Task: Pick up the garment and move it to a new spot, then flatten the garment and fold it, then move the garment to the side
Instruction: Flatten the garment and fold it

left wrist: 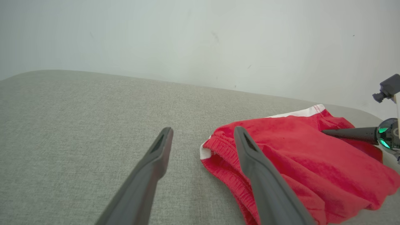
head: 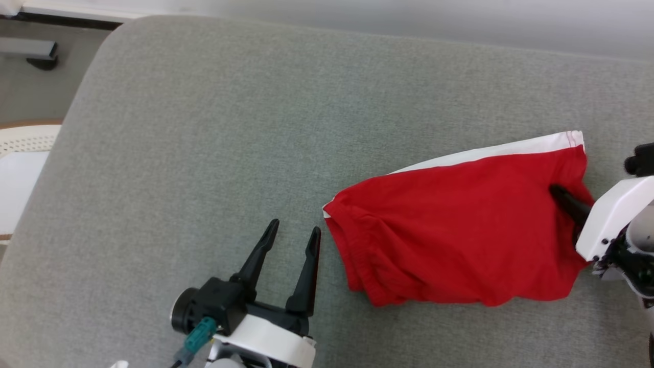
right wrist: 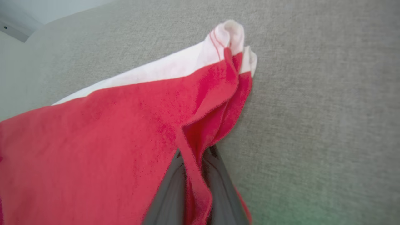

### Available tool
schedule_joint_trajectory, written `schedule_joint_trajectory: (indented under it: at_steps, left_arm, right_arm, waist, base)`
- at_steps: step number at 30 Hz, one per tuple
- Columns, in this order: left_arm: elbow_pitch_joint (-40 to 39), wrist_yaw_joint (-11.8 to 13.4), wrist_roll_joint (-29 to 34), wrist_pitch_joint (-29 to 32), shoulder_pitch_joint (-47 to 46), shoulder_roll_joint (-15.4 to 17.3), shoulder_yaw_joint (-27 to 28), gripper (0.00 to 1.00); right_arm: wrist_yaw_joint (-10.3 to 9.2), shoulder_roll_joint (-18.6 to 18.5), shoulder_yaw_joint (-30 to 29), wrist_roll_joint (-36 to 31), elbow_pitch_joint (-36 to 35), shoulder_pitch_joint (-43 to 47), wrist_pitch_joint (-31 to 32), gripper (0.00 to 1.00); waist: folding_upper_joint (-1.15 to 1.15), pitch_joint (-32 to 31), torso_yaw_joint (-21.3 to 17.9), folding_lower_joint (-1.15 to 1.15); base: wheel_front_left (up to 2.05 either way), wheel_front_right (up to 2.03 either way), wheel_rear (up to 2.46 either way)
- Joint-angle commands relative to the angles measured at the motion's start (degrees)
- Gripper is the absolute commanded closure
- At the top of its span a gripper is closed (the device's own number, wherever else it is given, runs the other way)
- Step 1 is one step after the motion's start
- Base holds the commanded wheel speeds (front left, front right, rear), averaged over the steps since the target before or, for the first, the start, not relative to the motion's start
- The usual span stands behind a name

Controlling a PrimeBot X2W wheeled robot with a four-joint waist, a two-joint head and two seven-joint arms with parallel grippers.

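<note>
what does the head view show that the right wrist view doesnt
Head view, not right wrist view: the left gripper, open, beside the waistband end of the red shorts without touching them, and the shorts' whole outline.
Right wrist view, not head view: a close look at the right gripper pinching a ridge of red fabric between its fingers, and the white trim corner split into two layers.
Both: the shorts lying on the grey cushion, with the right gripper at their white-trimmed end.

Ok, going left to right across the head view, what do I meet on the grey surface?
Left end effector, open → red garment → right end effector, closed on a fold at the garment's right edge.
</note>
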Motion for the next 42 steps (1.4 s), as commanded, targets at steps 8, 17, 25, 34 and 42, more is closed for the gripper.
schedule_joint_trajectory:
  at_steps: [8,17,25,34,42]
  left_arm:
    - [3.44,-4.18,4.88,-0.03,6.73,-1.72,5.81,0.0]
    - [4.81,-7.22,6.39,-0.03,9.91,-4.1,8.97,0.0]
    - [6.68,-9.06,6.67,-0.03,12.08,-5.72,10.47,0.0]
    - [9.91,-9.93,5.77,-0.03,12.33,-6.14,10.26,0.0]
    - [12.29,-9.28,4.43,-0.03,12.52,-6.16,9.28,0.0]
  right_arm:
    - [-0.03,-1.48,-2.32,3.41,-0.38,4.86,-1.6,1.0]
    - [-0.03,-3.22,-9.71,0.83,0.19,6.52,-2.2,1.0]
    - [-0.03,1.06,-9.31,-4.62,-10.2,8.13,3.77,1.0]
    - [-0.03,15.57,-6.93,-15.95,-13.41,10.38,9.05,1.0]
    - [-0.03,19.66,-6.77,-21.03,-8.67,12.02,3.86,0.71]
  waist:
    - [0.0,-5.43,-6.61,0.0]
    - [0.0,-7.65,-8.09,0.0]
    - [0.0,-9.87,-6.92,0.0]
    - [0.0,-10.48,-4.78,0.0]
    - [0.0,-11.62,-2.36,0.0]
  base:
    - [0.0,0.0,0.0]
    - [0.0,0.0,0.0]
    - [0.0,0.0,0.0]
    - [0.0,0.0,0.0]
    - [0.0,0.0,0.0]
